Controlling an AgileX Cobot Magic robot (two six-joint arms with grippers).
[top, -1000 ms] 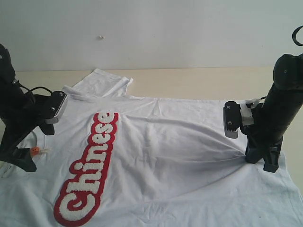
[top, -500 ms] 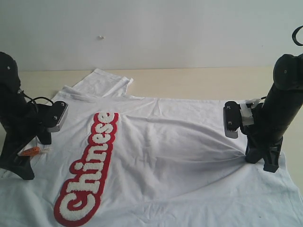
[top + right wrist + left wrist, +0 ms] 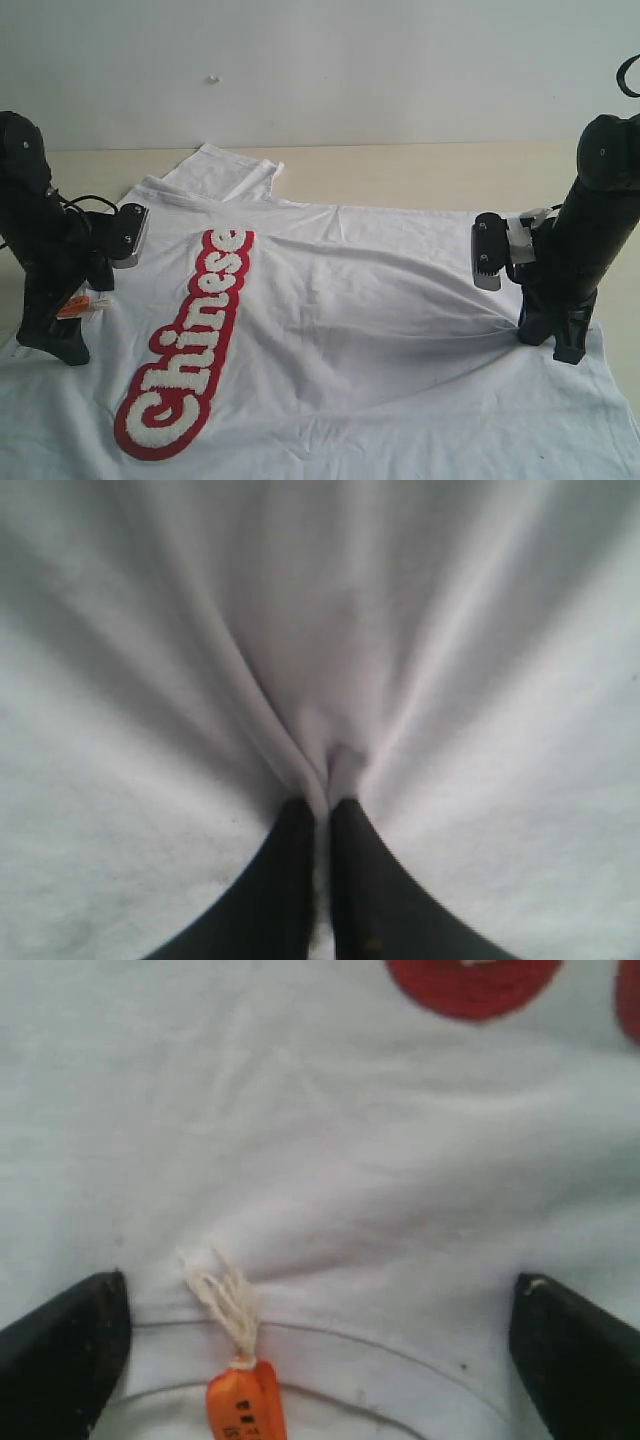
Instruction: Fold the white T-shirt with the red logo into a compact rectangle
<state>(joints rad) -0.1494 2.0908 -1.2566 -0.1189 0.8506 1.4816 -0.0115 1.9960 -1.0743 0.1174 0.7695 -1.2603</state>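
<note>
- The white T-shirt lies spread face up on the pale table. The red logo runs across its chest, on the left arm's side.
- The left gripper is at the neck end of the shirt with its jaws wide apart. One dark finger stands on each side of the ribbed collar, and the cloth between them is not yet gripped.
- An orange tag hangs on a white string at the collar, between those fingers (nearer one than the other).
- The right gripper is at the opposite edge of the shirt, clenched on a pinch of white fabric. Folds fan out from its tips.
- We see one sleeve folded over at the far edge, near the plain wall.
- Compared with a second ago, the left arm stands more upright and closer to the logo, and the tag sits slightly higher in the exterior view. The right arm has not moved.
</note>
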